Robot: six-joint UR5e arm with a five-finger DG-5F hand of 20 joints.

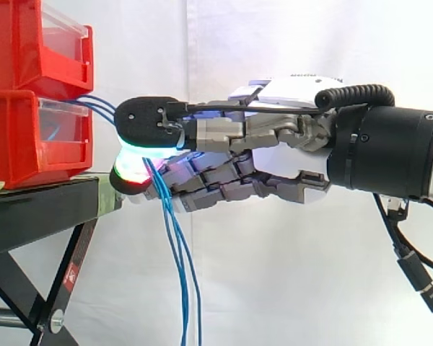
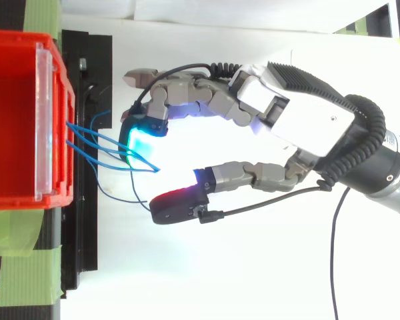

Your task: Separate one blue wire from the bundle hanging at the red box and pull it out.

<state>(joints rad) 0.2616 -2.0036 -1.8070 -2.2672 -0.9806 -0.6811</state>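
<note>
Several thin blue wires [image 1: 175, 238] leave the front of the lower red bin [image 1: 29, 137], run right and then hang down past the stand. In the top view the blue wires [image 2: 97, 137] fan out from the red bin [image 2: 13, 120] and bend at a point beside the green-glowing fingertip [image 2: 141, 143]. My hand [image 1: 274, 155] reaches in level from the right, with its fingertips right at the wires just off the bin's front. From above, my hand [image 2: 300, 117] has the thumb [image 2: 180, 203] spread well apart from the other fingers, and the wires cross that gap unpinched.
A second red bin [image 1: 36, 43] is stacked on the lower one. Both rest on a black stand [image 1: 36, 216] with slanted legs. Green tape [image 2: 20, 267] marks the stand by the bin. A white curtain hangs behind.
</note>
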